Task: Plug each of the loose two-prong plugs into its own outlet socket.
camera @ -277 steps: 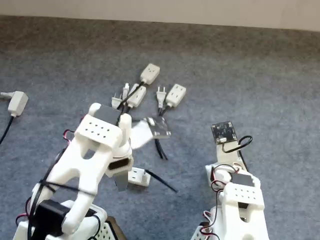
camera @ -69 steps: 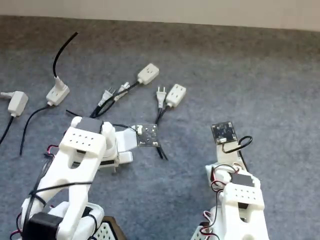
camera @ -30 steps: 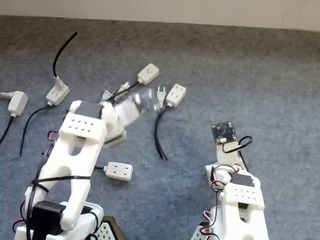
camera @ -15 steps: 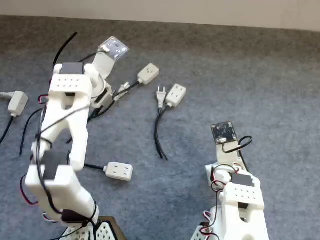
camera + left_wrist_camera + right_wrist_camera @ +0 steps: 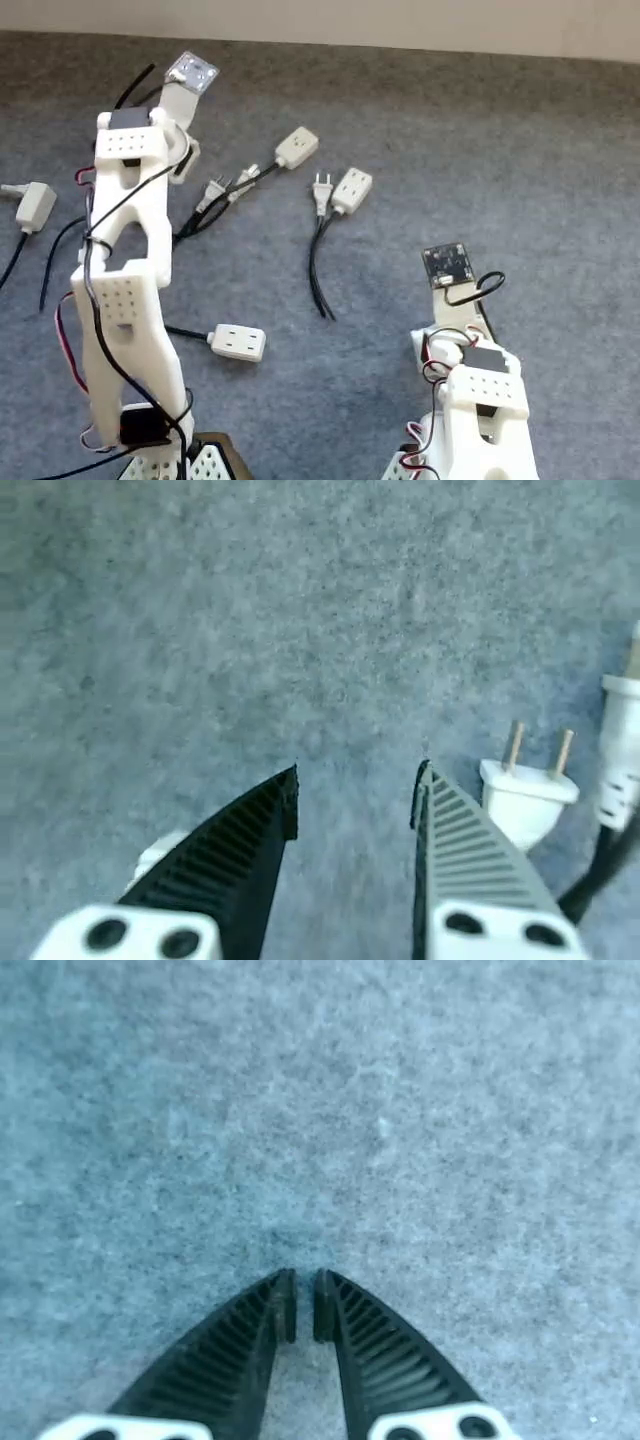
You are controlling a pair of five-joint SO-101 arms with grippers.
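While the left arm (image 5: 125, 250) stretches far out toward the back left of the grey carpet (image 5: 540, 140), the left claw (image 5: 355, 770) hangs partly open over bare pile with nothing in it. A white two-prong plug (image 5: 525, 792) lies just beside one of its fingers, prongs pointing away. From above, that arm lies across several black cords (image 5: 60, 240) and hides whatever sits under it. Just to its side rest a pair of plugs (image 5: 228, 184), with a white socket (image 5: 298, 147) near them. Another plug (image 5: 321, 187) lies side by side with a second socket (image 5: 352, 188), not pushed in. A third socket (image 5: 238, 342) sits nearer the bases, and a white adapter (image 5: 35, 205) lies at the left edge. The right arm (image 5: 480, 400) is tucked low, well apart from all of it. The right claw (image 5: 305, 1275) is closed to a sliver and empty.
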